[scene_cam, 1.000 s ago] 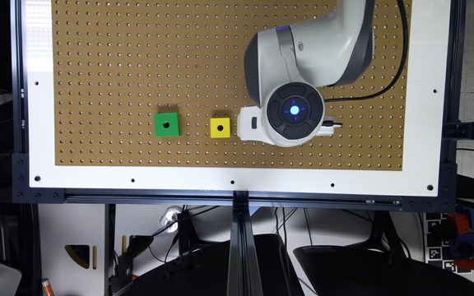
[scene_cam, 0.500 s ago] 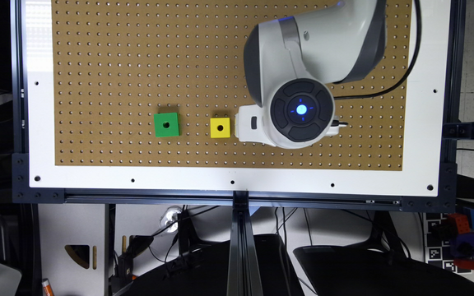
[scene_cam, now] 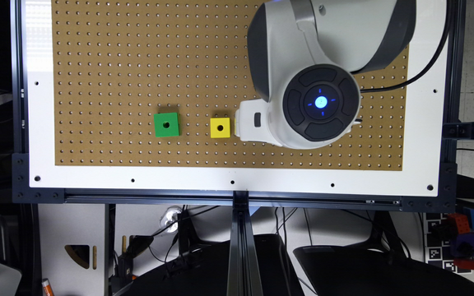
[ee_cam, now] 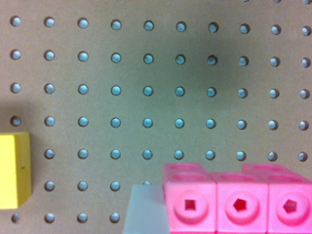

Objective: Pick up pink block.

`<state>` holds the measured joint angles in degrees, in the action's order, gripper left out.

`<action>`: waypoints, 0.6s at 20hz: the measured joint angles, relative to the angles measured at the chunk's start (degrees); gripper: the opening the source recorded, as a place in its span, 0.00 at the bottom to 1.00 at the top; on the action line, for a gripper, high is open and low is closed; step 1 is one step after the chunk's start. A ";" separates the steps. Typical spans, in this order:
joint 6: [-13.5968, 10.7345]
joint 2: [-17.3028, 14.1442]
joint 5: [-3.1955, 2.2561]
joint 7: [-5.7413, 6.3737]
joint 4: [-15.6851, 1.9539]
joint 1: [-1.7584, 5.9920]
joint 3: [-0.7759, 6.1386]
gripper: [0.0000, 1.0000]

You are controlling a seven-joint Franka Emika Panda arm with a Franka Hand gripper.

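The pink block (ee_cam: 239, 202) is a bright pink brick with round sockets along its side, and it sits very close to the wrist camera. One pale finger (ee_cam: 141, 212) presses against its end, and a soft shadow lies on the pegboard beyond it. The block looks held clear of the board. In the exterior view my gripper (scene_cam: 257, 123) is the white part just to the exterior view's right of the yellow cube (scene_cam: 220, 128), under the large round wrist housing.
The yellow cube (ee_cam: 13, 169) also appears in the wrist view. A green cube (scene_cam: 166, 124) with a centre hole stands further to the exterior view's left. The brown pegboard (scene_cam: 138, 61) has a white border and a dark frame edge (scene_cam: 233, 197).
The arm looms larger in the exterior view and has shifted slightly to that view's right, so it has risen towards the camera. Both cubes stayed put.
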<state>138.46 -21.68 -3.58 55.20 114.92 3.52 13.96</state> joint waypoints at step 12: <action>-7.43 8.38 0.18 0.88 -0.10 0.02 0.62 0.00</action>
<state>131.03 -13.30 -3.40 56.08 114.82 3.53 14.58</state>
